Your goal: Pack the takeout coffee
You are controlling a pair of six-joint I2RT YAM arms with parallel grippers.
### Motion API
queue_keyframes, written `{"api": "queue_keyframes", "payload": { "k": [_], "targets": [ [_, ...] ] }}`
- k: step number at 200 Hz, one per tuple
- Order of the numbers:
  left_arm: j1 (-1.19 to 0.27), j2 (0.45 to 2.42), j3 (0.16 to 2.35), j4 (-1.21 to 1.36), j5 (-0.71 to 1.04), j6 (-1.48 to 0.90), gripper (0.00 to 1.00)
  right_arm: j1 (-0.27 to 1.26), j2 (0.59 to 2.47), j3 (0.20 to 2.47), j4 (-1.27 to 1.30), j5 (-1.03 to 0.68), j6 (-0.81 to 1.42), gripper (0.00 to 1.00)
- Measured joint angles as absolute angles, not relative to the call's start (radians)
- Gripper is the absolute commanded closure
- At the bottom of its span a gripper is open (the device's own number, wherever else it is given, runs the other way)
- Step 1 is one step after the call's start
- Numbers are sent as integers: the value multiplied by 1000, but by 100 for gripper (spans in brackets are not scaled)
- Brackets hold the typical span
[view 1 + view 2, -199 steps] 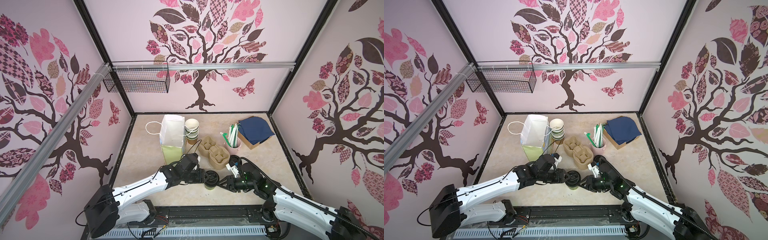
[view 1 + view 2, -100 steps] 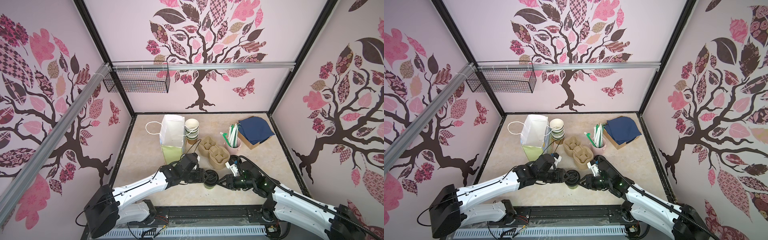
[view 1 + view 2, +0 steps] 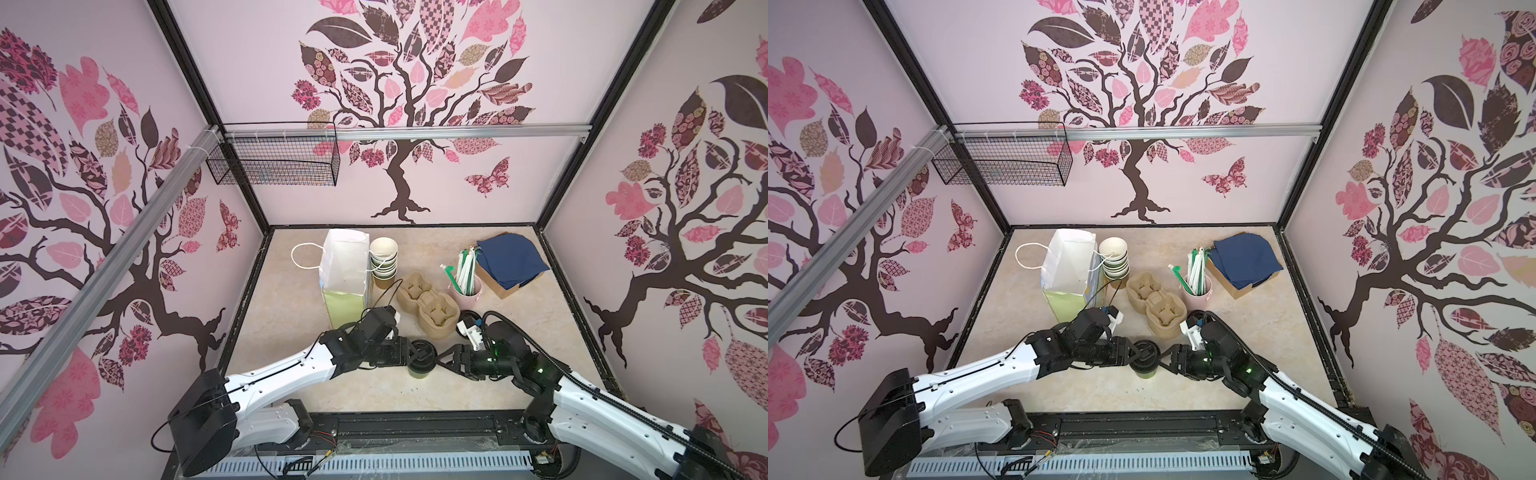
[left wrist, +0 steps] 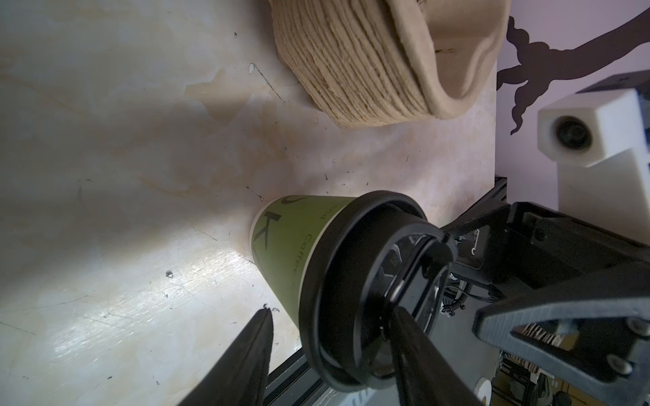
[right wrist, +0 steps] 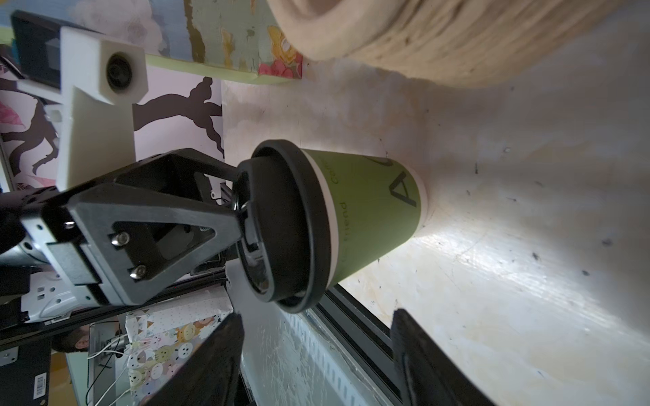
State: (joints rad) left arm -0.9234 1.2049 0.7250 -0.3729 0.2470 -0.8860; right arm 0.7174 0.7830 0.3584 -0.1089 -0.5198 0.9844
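Takeout coffee (image 3: 420, 371) stood upright near the front edge of the counter (image 3: 374, 401), between both arms. Left tool (image 3: 417, 354) was nearer: one finger lay on the lid's top, jaws partly apart. Whether they pinched the lid was unclear from these angles. Right tool (image 3: 442, 360) gaped wide, holding nothing, tips just short of the cup's black lid. Paper bag (image 3: 345, 266) stood beyond the left arm.
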Motion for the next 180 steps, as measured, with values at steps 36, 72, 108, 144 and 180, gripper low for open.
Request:
{"api": "queue_keyframes", "payload": {
  "k": [36, 72, 108, 144, 180],
  "targets": [
    [-923, 1205, 725, -373, 247, -886, 44, 717, 841, 358, -30, -529, 1013, 38],
    [-923, 1205, 725, -372, 247, -886, 45, 717, 893, 341, 17, -517, 1028, 48],
    [-923, 1205, 724, -368, 248, -886, 46, 719, 904, 334, 43, -515, 1011, 57],
    [-923, 1204, 713, -350, 250, -888, 47, 719, 906, 331, 48, -510, 982, 59],
    [-923, 1196, 695, -326, 252, -890, 48, 719, 906, 314, 80, -509, 970, 60]
  ]
}}
